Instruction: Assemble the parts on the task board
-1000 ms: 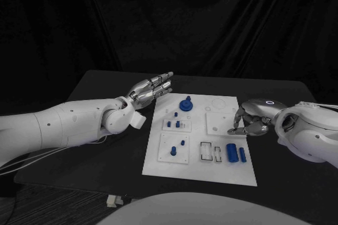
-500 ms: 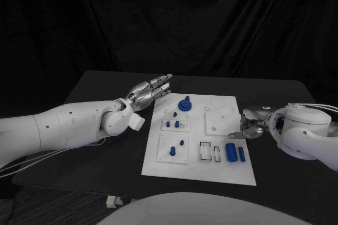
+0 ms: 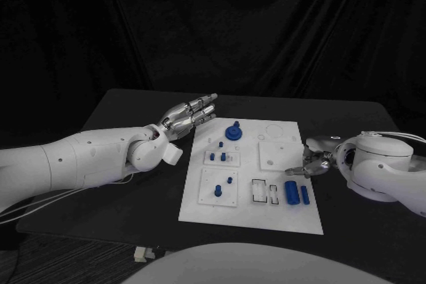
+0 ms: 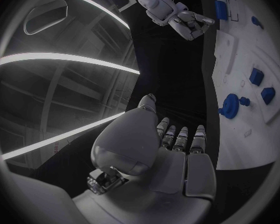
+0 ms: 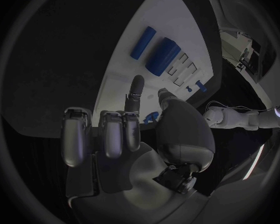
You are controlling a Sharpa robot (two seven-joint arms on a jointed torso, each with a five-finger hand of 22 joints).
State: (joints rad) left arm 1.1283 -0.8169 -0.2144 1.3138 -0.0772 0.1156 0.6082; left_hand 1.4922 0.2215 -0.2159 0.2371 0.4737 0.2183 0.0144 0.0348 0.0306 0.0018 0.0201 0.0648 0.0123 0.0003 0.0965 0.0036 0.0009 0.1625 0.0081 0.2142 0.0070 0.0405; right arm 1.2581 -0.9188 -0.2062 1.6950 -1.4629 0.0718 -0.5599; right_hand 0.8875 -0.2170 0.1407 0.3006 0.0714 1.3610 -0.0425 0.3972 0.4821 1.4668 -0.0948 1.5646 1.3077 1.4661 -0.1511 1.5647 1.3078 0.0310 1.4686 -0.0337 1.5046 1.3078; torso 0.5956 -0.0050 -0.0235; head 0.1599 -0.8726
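Note:
The white task board [image 3: 253, 201] lies mid-table. On it a blue round piece with a peg [image 3: 233, 132] stands at the far end, small blue pegs [image 3: 220, 156] sit in the square plates, and two blue cylinders [image 3: 297, 193] lie near the right edge. My left hand [image 3: 189, 114] hovers flat, fingers stretched out, beside the board's far left corner and holds nothing. My right hand [image 3: 313, 162] is at the board's right edge. In the right wrist view most of its fingers [image 5: 102, 134] are curled, while one finger and the thumb stand apart with nothing between them.
Black table [image 3: 116, 185] surrounds the board, with free room on both sides. Empty outlined slots [image 3: 260, 190] lie beside the cylinders. A small pale object [image 3: 142, 254] sits at the table's near edge.
My right hand has only shifted and turned a little at the board's right edge. The left hand has stayed put.

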